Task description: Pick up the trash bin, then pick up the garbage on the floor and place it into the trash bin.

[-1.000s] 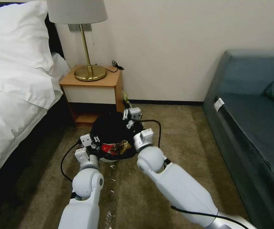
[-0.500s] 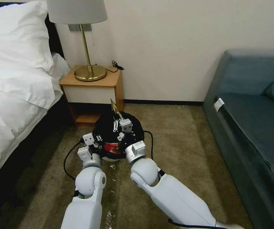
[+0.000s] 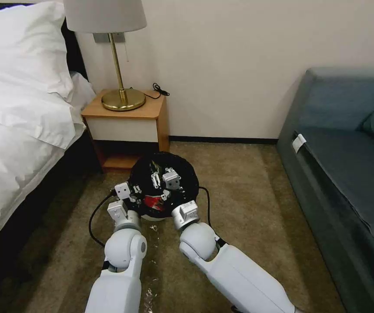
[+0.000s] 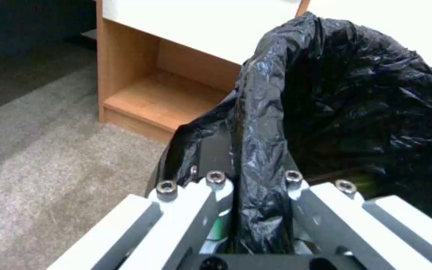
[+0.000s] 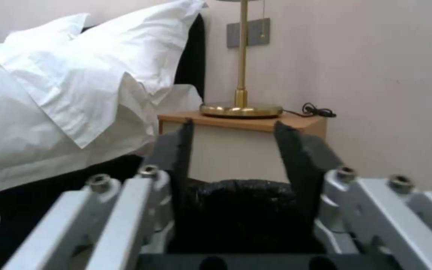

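Note:
The trash bin [image 3: 182, 174], white with a crinkled black bag over its rim, is low in front of me by the nightstand. My left gripper [image 3: 131, 194] is shut on its near-left rim; in the left wrist view the left gripper [image 4: 256, 168] pinches a fold of the black bag [image 4: 356, 97]. My right gripper [image 3: 160, 177] hovers over the bin's mouth, open. In the right wrist view the right gripper [image 5: 233, 129] has nothing between its dark fingers, and the bag [image 5: 241, 210] lies below. Garbage lies inside the bin: a red wrapper [image 3: 154, 202].
A wooden nightstand [image 3: 126, 126] with a brass lamp [image 3: 121, 98] stands just behind the bin. The bed [image 3: 17, 130] is to the left, a blue-grey sofa [image 3: 348, 165] to the right. Small white scraps [image 3: 153, 243] dot the carpet between my arms.
My right gripper swung left from beside the bin to over its mouth and dropped lower. The yellowish wrapper it held half a second ago is out of its fingers. The left gripper kept its hold.

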Robot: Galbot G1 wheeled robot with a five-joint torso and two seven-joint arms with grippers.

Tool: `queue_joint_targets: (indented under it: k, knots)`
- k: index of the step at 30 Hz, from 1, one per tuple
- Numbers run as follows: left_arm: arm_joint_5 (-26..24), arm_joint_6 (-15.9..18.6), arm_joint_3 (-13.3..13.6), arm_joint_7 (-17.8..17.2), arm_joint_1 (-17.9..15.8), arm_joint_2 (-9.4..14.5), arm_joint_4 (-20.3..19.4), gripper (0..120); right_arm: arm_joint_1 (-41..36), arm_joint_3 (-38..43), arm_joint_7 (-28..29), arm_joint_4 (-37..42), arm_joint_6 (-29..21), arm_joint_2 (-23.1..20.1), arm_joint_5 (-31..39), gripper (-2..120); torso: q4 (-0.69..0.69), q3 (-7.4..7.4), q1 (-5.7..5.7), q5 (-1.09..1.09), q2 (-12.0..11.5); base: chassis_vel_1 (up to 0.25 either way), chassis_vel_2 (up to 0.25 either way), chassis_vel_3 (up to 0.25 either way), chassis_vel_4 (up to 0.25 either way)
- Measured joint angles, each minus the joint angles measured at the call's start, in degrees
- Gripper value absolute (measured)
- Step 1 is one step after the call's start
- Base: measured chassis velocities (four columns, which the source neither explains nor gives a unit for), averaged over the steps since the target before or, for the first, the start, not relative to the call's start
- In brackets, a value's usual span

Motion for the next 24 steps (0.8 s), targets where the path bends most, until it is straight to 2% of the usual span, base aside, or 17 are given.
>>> queue_joint_targets:
  k: [2, 3, 4, 8, 9, 10, 17, 18, 19, 21, 22, 24]
  knots:
    - [0.0, 0.0, 0.0, -0.1, 0.2, 0.0, 0.0, 4, 0.2, 0.3, -0.2, 0.2, 0.1, 0.0, -0.1, 58, 0.00, 0.00, 0.00, 0.00, 0.0, 0.000, 0.000, 0.000, 0.000]
    - [0.0, 0.0, 0.0, -0.1, 0.2, 0.0, 0.0, 4, 0.2, 0.3, -0.2, 0.2, 0.1, 0.0, -0.1, 58, 0.00, 0.00, 0.00, 0.00, 0.0, 0.000, 0.000, 0.000, 0.000]
    - [0.0, 0.0, 0.1, -0.1, 0.3, 0.1, 0.0, 4, 0.4, 0.7, -0.3, 0.3, 0.2, 0.0, -0.2, 66, 0.00, 0.00, 0.00, 0.00, 0.0, 0.000, 0.000, 0.000, 0.000]
    - [0.0, 0.0, 0.1, -0.3, 0.5, 0.2, 0.0, 4, 0.8, 2.0, -0.5, 0.7, 0.2, 0.0, -0.3, 76, 0.00, 0.00, 0.00, 0.00, 0.0, 0.000, 0.000, 0.000, 0.000]
    - [0.0, 0.1, -0.1, -0.4, 0.7, 0.4, -0.1, 4, 1.1, 3.5, -0.6, 1.3, 0.2, -0.2, -0.4, 83, 0.00, 0.00, 0.00, 0.00, 0.0, 0.000, 0.000, 0.000, 0.000]
    - [-0.2, 0.1, -0.3, -0.5, 0.7, 0.6, -0.2, 4, 1.5, 4.9, -0.6, 1.8, 0.2, -0.4, -0.3, 85, 0.00, 0.00, 0.00, 0.00, 0.0, 0.000, 0.000, 0.000, 0.000]
    - [-2.4, 0.3, -1.6, -0.6, 0.5, 1.4, 0.2, 4, 1.4, 12.3, -0.4, 3.0, -0.1, -1.8, 0.1, 88, 0.01, 0.00, 0.00, 0.01, 0.0, 0.000, 0.000, 0.000, 0.000]
    - [-4.0, -0.1, -2.6, -0.6, 0.0, 1.5, 1.5, 4, 0.3, 15.9, -0.7, 3.3, -0.1, -2.8, 0.1, 88, 0.00, 0.00, 0.00, 0.01, 0.0, 0.000, 0.000, 0.000, 0.000]
    - [-4.0, -0.1, -2.6, -0.6, 0.0, 1.5, 1.5, 4, 0.3, 15.9, -0.7, 3.3, -0.1, -2.8, 0.1, 88, 0.00, 0.00, 0.00, 0.01, 0.0, 0.000, 0.000, 0.000, 0.000]
    - [-7.9, -0.9, -4.6, -0.8, -1.3, 1.7, 4.3, 4, -3.0, 22.8, -1.9, 4.4, 0.0, -4.9, 0.5, 88, 0.00, 0.00, 0.00, 0.03, 0.0, 0.000, 0.000, 0.000, 0.000]
    - [-7.9, -0.9, -4.6, -0.8, -1.3, 1.7, 4.3, 4, -3.0, 22.8, -1.9, 4.4, 0.0, -4.9, 0.5, 88, 0.00, 0.00, 0.00, 0.03, 0.0, 0.000, 0.000, 0.000, 0.000]
    - [-10.5, -1.2, -6.3, -0.9, -2.5, 1.6, 6.5, 4, -5.5, 27.5, -2.5, 4.9, 0.3, -6.2, 0.9, 88, 0.00, 0.00, 0.00, 0.01, 0.0, 0.000, 0.000, 0.000, 0.000]
